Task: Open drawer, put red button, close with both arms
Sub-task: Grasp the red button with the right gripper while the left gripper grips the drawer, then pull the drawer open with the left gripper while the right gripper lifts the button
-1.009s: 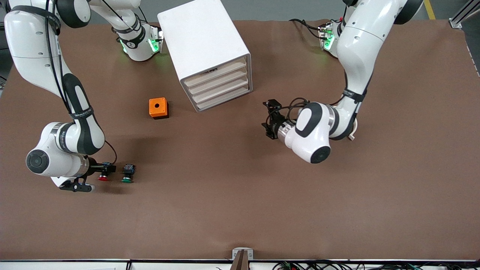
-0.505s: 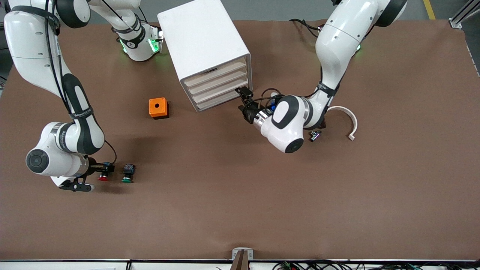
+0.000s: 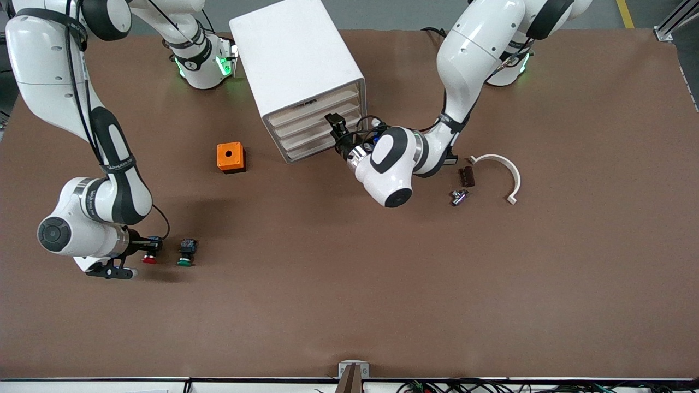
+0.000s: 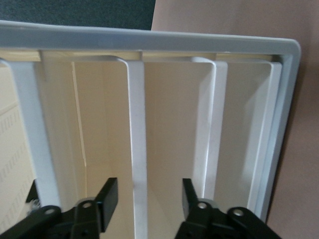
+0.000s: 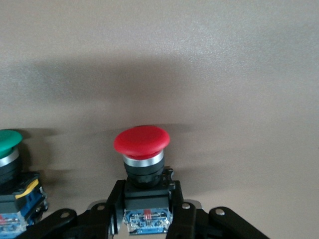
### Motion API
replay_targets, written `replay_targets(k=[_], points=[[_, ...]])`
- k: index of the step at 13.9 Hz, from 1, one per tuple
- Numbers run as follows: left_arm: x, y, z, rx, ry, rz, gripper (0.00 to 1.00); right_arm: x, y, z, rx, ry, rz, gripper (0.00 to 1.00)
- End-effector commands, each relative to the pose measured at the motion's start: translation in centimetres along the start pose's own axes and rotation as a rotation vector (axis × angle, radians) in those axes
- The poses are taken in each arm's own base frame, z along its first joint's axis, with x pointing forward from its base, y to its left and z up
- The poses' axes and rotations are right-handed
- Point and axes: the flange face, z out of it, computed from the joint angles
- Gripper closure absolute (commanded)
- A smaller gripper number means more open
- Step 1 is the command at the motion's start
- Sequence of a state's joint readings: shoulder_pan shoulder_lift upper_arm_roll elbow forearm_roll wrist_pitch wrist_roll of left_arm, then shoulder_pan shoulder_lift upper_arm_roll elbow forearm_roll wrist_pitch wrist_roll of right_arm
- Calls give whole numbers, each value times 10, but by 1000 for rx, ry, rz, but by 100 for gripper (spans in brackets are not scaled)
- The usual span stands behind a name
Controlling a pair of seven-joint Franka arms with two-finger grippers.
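The red button stands on the table near the right arm's end. My right gripper is shut on its black body, the round red cap sticking out past the fingertips. The white cabinet stands at the back middle with all its beige drawer fronts pushed in. My left gripper is right in front of the drawers. In the left wrist view it is open, with one drawer's white front edge running between the fingers and a gap on each side.
A green-capped button stands just beside the red one. An orange box with a hole sits beside the cabinet. A white curved piece, a small dark block and a small metal part lie toward the left arm's end.
The left arm has swung from the table's middle to the cabinet's drawer fronts, its fingers narrowing. The right gripper has closed on the red button without moving away.
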State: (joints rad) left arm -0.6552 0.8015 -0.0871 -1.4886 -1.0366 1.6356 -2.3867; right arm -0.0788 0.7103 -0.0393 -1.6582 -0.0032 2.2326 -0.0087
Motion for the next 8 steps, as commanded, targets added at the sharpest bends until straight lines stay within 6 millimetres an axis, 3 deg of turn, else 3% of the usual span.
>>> replay_targets(k=[1, 3, 5, 6, 8], points=[[-7, -3, 7, 22, 3, -12, 46, -3, 1, -8, -4, -1, 1, 89], [-7, -3, 7, 22, 3, -12, 48, -6, -1, -19, -5, -30, -1, 89], [-7, -2, 12, 24, 10, -13, 80, -10, -5, -48, -7, -46, -10, 88], [-7, -1, 11, 25, 8, -14, 84, -10, -8, -61, -6, -45, -15, 88], [-8, -4, 16, 24, 15, -10, 84, -14, -7, -84, -6, -48, -9, 89]])
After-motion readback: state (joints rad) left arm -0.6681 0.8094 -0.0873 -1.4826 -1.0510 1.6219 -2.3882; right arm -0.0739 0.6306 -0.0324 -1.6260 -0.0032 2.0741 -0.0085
